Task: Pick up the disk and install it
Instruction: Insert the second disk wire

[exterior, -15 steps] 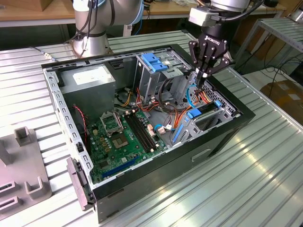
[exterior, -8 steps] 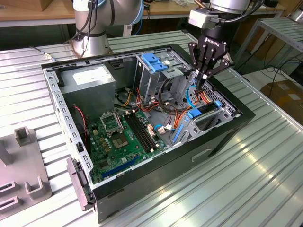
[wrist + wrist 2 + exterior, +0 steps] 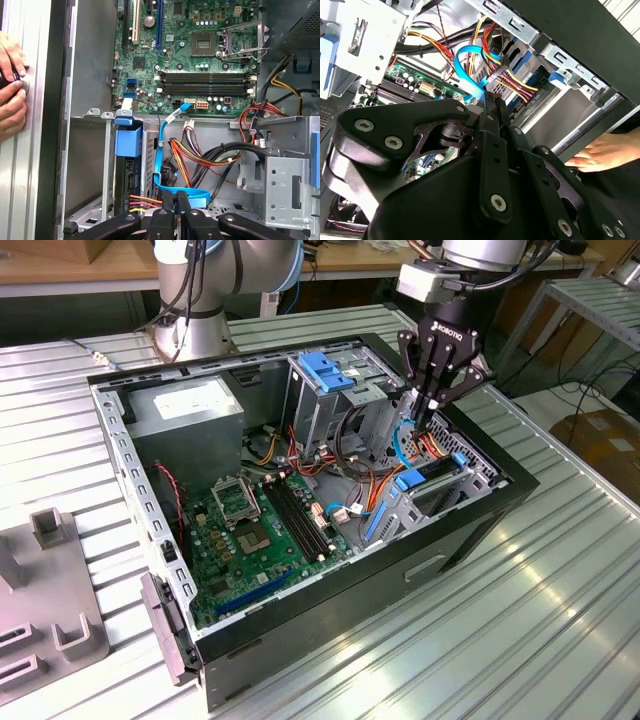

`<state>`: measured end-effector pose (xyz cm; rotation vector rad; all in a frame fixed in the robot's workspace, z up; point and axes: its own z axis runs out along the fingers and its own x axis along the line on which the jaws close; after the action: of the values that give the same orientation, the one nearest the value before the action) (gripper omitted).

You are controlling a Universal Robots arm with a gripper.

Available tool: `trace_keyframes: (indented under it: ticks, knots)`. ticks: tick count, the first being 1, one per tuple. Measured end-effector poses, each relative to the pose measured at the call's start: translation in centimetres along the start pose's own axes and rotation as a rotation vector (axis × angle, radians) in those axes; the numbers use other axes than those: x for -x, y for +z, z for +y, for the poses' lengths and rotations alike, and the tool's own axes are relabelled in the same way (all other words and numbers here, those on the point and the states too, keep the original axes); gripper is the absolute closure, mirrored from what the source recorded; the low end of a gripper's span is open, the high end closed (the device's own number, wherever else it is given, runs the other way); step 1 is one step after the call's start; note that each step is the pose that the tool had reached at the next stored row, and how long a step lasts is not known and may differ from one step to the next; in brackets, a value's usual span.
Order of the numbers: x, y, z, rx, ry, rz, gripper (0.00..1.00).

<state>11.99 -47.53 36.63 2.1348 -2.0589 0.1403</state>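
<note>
Exterior view: an open computer case lies on the slatted metal counter. The hand hangs inside the case toward the exterior view's right, far side, with its tips pressed together. They are just beside a blue data cable; I cannot tell whether the cable is pinched. The disk sits on edge in the drive bay at the case's right wall, just below and near the hand, apart from it. Its blue carrier tabs show at both ends, so it looks already seated.

Second wrist view: the hand is closed, tips at the blue data cable, with the red-yellow power leads just beyond. A person's fingers rest outside the case wall.

First wrist view: the hand is closed against the flat run of the blue data cable. The disk is slotted in the bay under its blue tab, beside the motherboard.

Handling, as a judgement: the disk is stiff, fairly heavy, smooth metal and shock-sensitive. Grip it across the blue frame edges, not the label face or connectors.
</note>
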Motion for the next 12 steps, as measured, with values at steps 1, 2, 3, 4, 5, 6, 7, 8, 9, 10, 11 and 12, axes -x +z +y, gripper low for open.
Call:
trace_keyframes:
  ticks: [1,2,3,4,5,6,7,8,9,10,11,12]
  knots:
    - [0.0,0.04,0.0,0.0003,0.0,0.0053,0.82]
    - [0.01,0.08,0.0,0.0007,0.001,0.0153,0.82]
    - [0.02,0.12,0.0,0.001,0.001,0.0243,0.75]
    - [0.04,0.23,-0.01,0.0015,0.002,0.0363,0.75]
    - [0.06,0.34,-0.02,0.0018,0.002,0.0434,0.75]
    - [0.07,0.39,-0.02,0.002,0.002,0.047,0.77]
    - [0.09,0.48,-0.03,0.0021,0.003,0.0503,0.77]
    - [0.1,0.53,-0.03,0.0022,0.003,0.0512,0.77]
    - [0.11,0.57,-0.03,0.0022,0.003,0.0514,0.83]
    - [0.1,0.58,-0.03,0.0022,0.003,0.0515,0.84]
    - [0.08,0.6,-0.03,0.0021,0.003,0.0513,0.84]
    - [0.01,0.62,-0.03,0.002,0.003,0.0492,0.84]
